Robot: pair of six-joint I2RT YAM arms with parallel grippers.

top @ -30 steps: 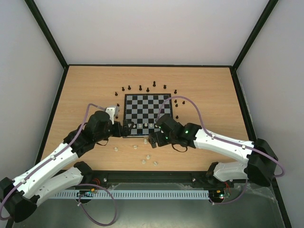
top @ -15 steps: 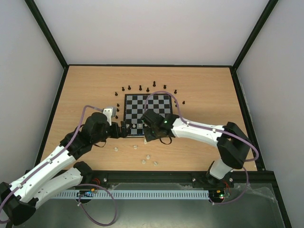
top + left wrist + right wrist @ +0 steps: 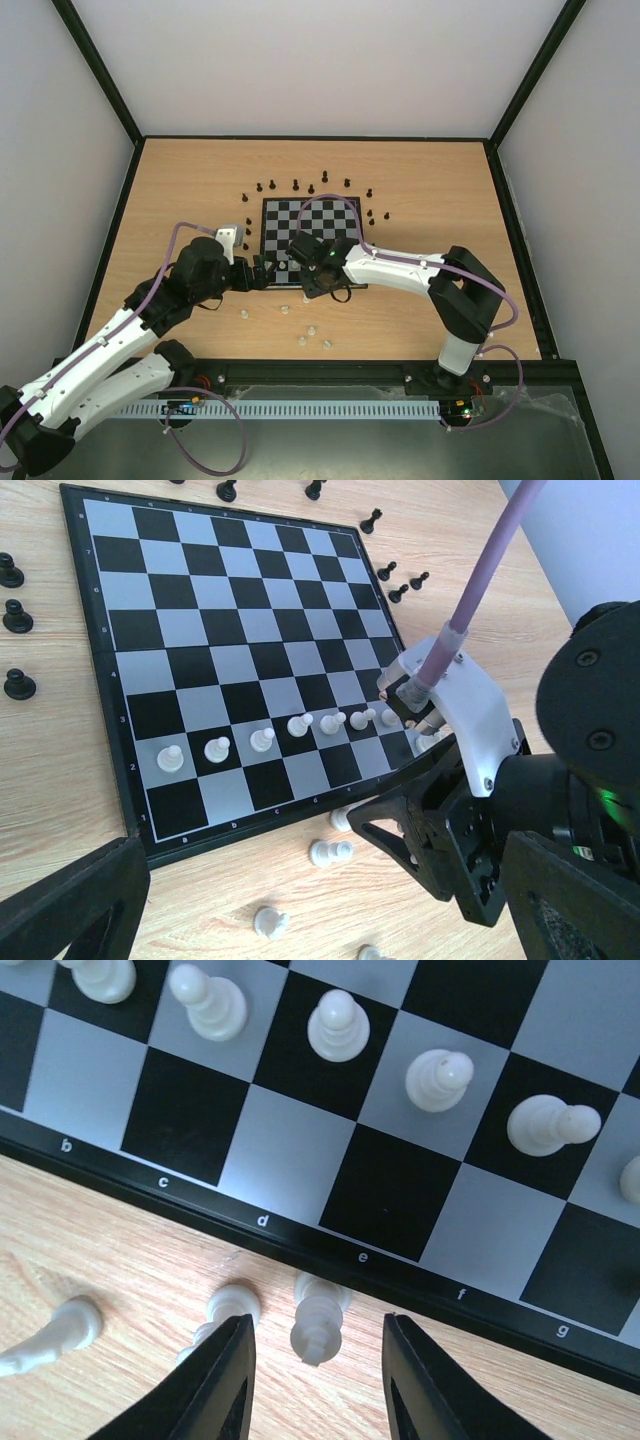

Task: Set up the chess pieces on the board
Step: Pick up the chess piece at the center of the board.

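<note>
The board (image 3: 312, 228) lies mid-table with several white pawns (image 3: 262, 739) standing in its second row. My right gripper (image 3: 315, 1332) hangs at the board's (image 3: 390, 1190) near edge, its fingers either side of an upright white piece (image 3: 318, 1322), with a gap on both sides. A second white piece (image 3: 232, 1305) stands just outside the left finger. In the top view the right gripper (image 3: 312, 285) is at the board's front edge. My left gripper (image 3: 262, 274) is wide open near the board's front left corner, holding nothing.
Loose white pieces (image 3: 302, 341) stand on the wood in front of the board. Black pieces (image 3: 297, 184) stand scattered behind and beside the board. The right arm's cable (image 3: 480, 580) crosses above the board's right side.
The right arm swung left along the board's near edge and its jaws narrowed around a white piece. The left arm shifted only slightly and stays open.
</note>
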